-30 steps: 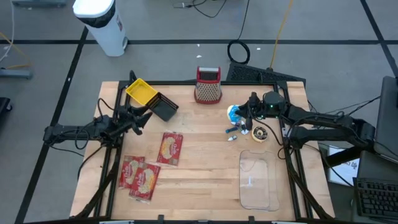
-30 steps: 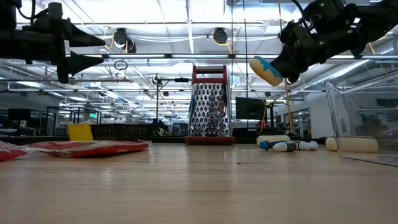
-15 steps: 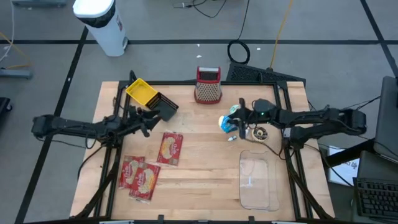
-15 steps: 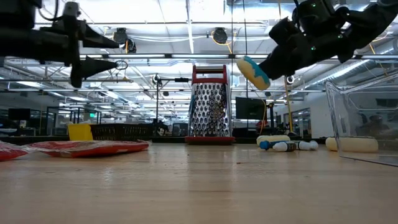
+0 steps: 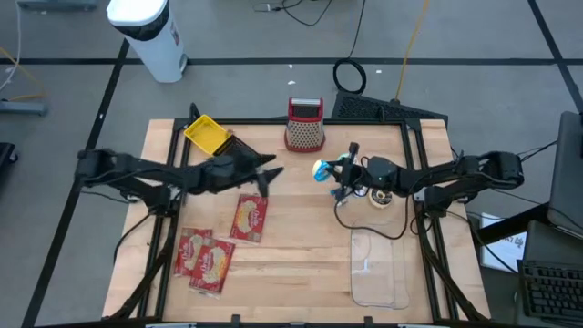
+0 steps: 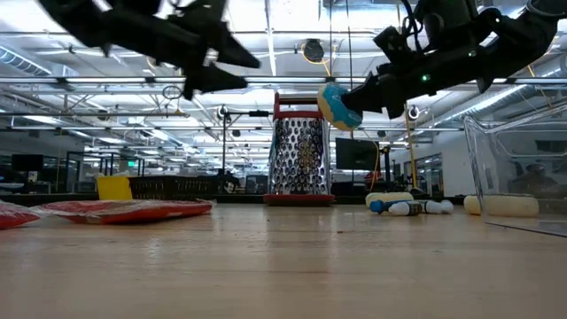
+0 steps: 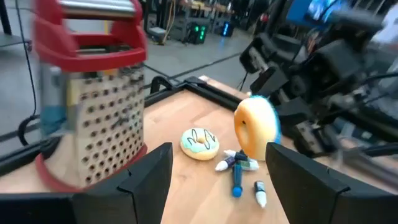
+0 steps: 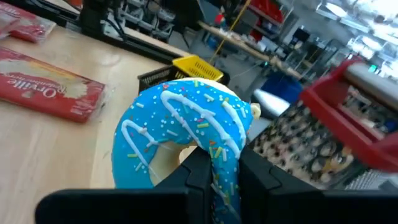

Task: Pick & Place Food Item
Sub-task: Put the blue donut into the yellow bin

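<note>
A blue-frosted donut (image 8: 177,127) with sprinkles hangs high over the table's far middle (image 5: 320,169), with my right gripper (image 8: 225,177) shut on it; it also shows in the low view (image 6: 336,105). My left gripper (image 5: 270,174) stands open in the air just left of it, pointing level at it, fingers (image 7: 148,177) apart with nothing between them. A second, white-iced donut (image 7: 199,142) lies flat on the table. My right gripper pinches one side of the donut's ring (image 8: 221,163) between its two fingers; one finger (image 8: 198,167) seems to sit at the hole, the other (image 8: 256,175) outside the rim. The fingers come level from the table's right. The donut stands on edge, lifted clear of the table.
A red-topped box grater (image 5: 305,125) stands at the far edge. Small markers (image 5: 342,195) lie below the donut. A clear tub (image 5: 378,269) sits at the near right, yellow (image 5: 208,134) and black bins (image 5: 240,156) at the far left, red packets (image 5: 249,217) at the near left.
My left gripper has swung fast toward the table's right, still open, and now points at the donut. My right gripper has carried the donut toward the table's left and rolled, so the donut has turned in the air.
</note>
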`<state>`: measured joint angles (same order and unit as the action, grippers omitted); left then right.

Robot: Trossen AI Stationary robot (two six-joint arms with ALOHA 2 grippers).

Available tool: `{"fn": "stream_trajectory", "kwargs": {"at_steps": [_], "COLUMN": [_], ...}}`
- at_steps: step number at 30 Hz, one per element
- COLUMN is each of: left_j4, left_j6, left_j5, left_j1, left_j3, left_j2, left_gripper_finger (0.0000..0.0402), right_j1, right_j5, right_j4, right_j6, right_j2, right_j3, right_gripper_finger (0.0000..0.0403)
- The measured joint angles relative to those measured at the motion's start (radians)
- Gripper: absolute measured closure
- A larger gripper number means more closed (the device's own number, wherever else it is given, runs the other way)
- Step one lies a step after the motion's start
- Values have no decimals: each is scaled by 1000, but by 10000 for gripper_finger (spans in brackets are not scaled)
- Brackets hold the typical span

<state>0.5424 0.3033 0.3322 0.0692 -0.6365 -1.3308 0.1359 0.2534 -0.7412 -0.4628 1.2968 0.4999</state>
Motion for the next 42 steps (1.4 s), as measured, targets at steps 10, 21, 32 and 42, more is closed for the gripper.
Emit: {"fn": "stream_trajectory", "kwargs": {"at_steps": [10,21,32,42], "left_j4": [-2,-1,-16,-36], "left_j6": [-128,-176,-193,-118], "left_j5": [-105,-94,-44,-176], "left_j1": [0,1,13,35], "left_j3": [-264,-403,-404,-404], "left_j2": [-315,-429,-429,-429], "left_gripper_finger": [144,144,144,223], "right_j1": [-34,-52,-85,-86], "right_j5": [165,167,165,158], "right_j4": [-34,-49,-95,-96], "right_j6": [-99,-100,-118,-96], "right_j2": [0,0,0,0], "right_j3": [0,0,-1,-1], "right_gripper_finger": [365,365,365,365]}}
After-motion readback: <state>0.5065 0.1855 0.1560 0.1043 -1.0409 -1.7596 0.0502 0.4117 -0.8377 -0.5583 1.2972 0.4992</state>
